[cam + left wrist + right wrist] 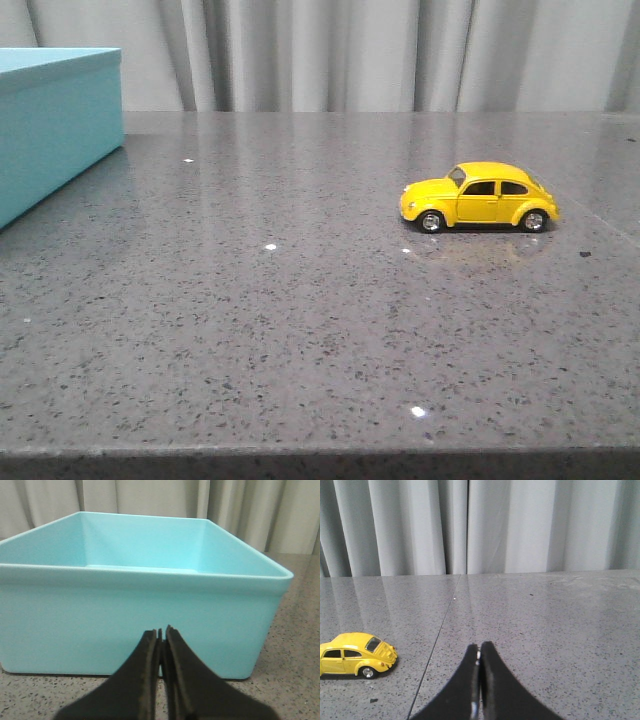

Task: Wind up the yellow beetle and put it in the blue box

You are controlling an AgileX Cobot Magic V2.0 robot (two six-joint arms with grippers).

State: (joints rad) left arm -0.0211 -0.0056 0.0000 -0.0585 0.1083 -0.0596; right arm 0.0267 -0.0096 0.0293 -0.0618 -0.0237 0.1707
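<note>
The yellow beetle (480, 197) stands on its wheels on the right part of the grey table, nose pointing left. It also shows in the right wrist view (356, 654), off to the side of my right gripper (479, 647), which is shut, empty and apart from the car. The blue box (50, 125) stands at the far left. In the left wrist view its near wall (145, 620) and open, empty inside fill the frame. My left gripper (161, 631) is shut, empty and low in front of that wall. Neither gripper shows in the front view.
The grey speckled stone table (300, 320) has its front edge along the bottom of the front view. A thin seam (440, 630) runs across the tabletop beside the car. Pale curtains (380, 55) hang behind the table.
</note>
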